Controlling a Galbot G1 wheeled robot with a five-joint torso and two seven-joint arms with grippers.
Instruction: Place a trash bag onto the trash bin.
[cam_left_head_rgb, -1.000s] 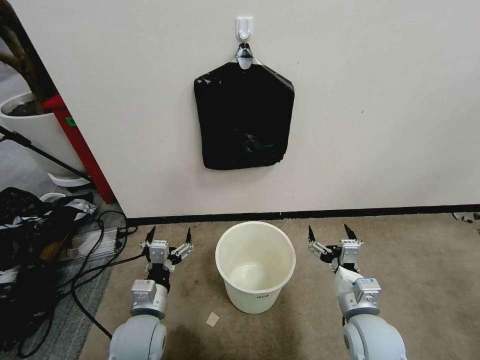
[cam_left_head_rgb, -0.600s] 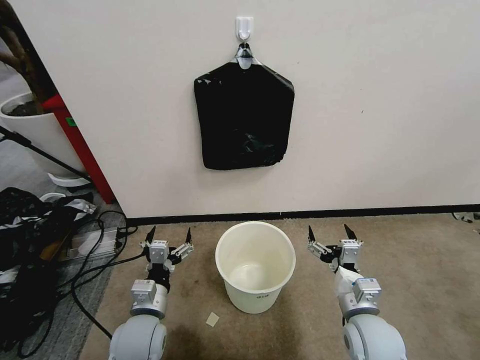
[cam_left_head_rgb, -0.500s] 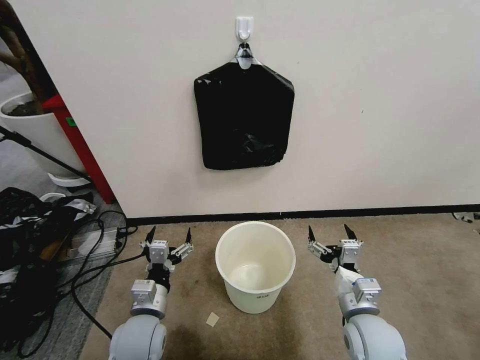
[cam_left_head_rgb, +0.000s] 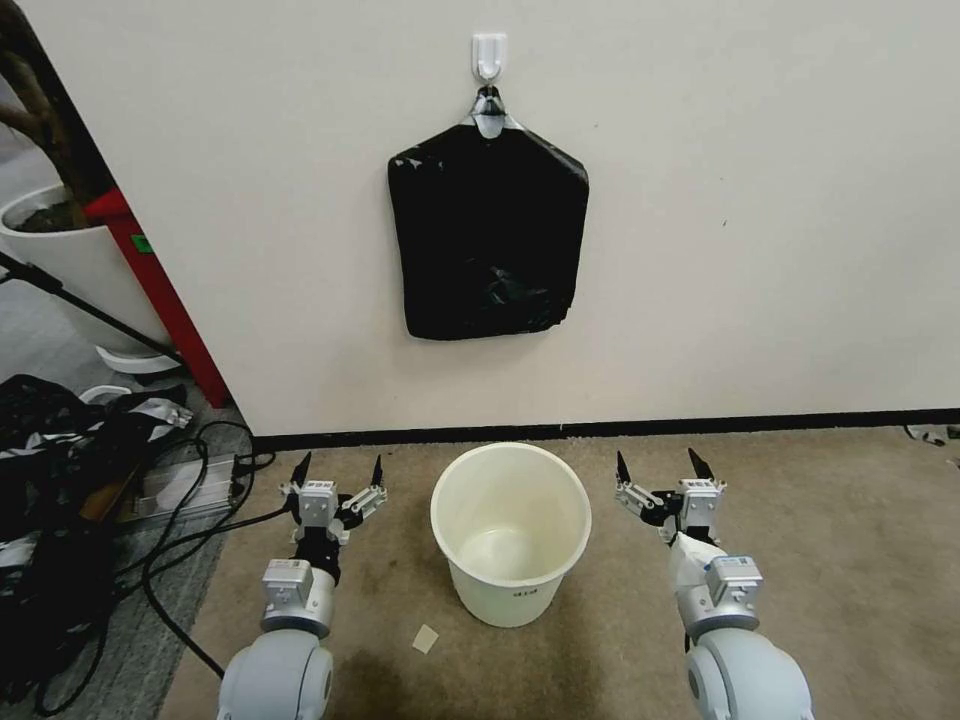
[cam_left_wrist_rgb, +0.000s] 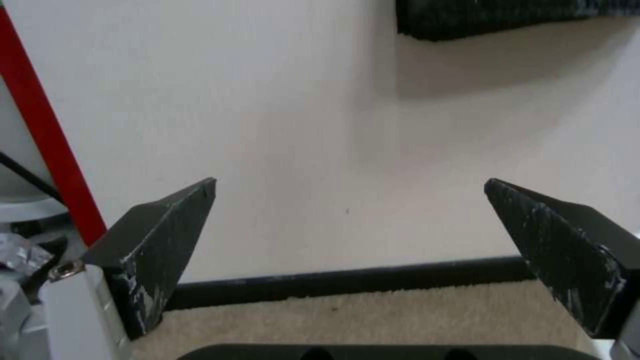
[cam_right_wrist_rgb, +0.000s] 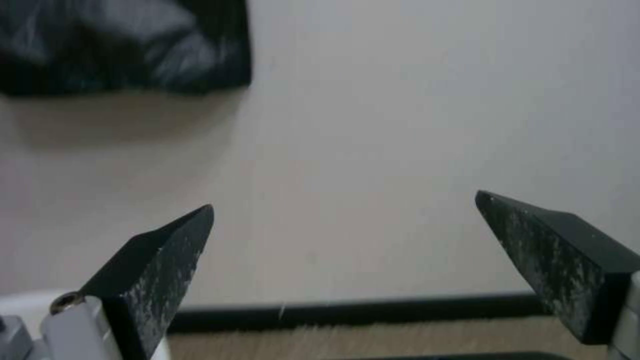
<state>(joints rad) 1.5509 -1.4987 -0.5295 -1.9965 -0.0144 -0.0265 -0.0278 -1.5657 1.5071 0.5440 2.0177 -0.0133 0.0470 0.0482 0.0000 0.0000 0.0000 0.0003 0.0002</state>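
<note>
Black plastic is seen hanging from a wall hook: apparently the trash bag, though its folds read poorly. Below it, the empty trash bin stands on carpet near the skirting. Left gripper and right gripper are held low beside it, jaws spread. Nothing is gripped; a reach upward is called for.
</note>
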